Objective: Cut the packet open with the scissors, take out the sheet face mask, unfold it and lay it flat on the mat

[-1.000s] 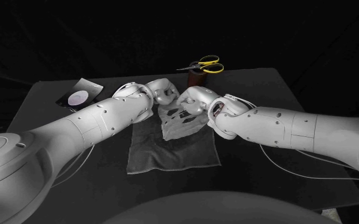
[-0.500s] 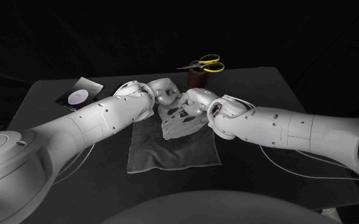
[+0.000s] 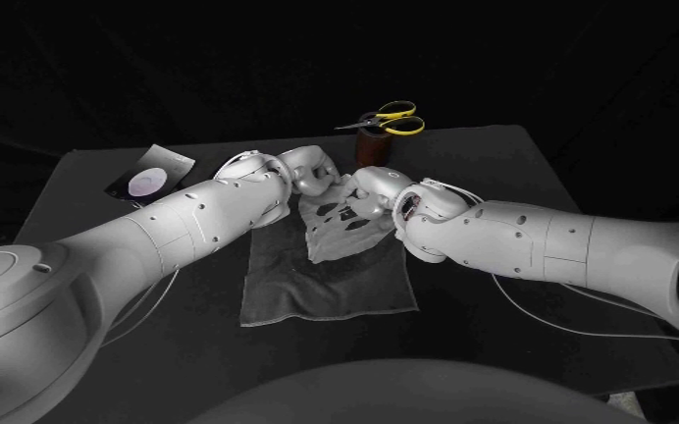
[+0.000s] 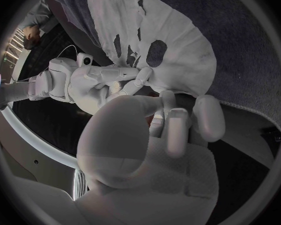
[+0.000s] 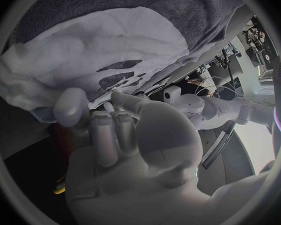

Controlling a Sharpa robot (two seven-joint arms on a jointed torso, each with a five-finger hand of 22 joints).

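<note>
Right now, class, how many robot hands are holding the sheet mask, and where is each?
2. The left hand grips the sheet mask at its far-left edge; the right hand grips its far-right edge, both over the mat's far end.

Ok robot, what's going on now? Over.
Left robot hand and right robot hand hold mask. Mask open, over mat. Scissors behind, clear.

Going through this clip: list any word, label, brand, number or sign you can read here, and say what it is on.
No text can be read in any view.
On the packet: a pale round print on a dark face; any lettering is too small to read.
On the scissors, the sheet face mask and the mat: no markings visible.
</note>
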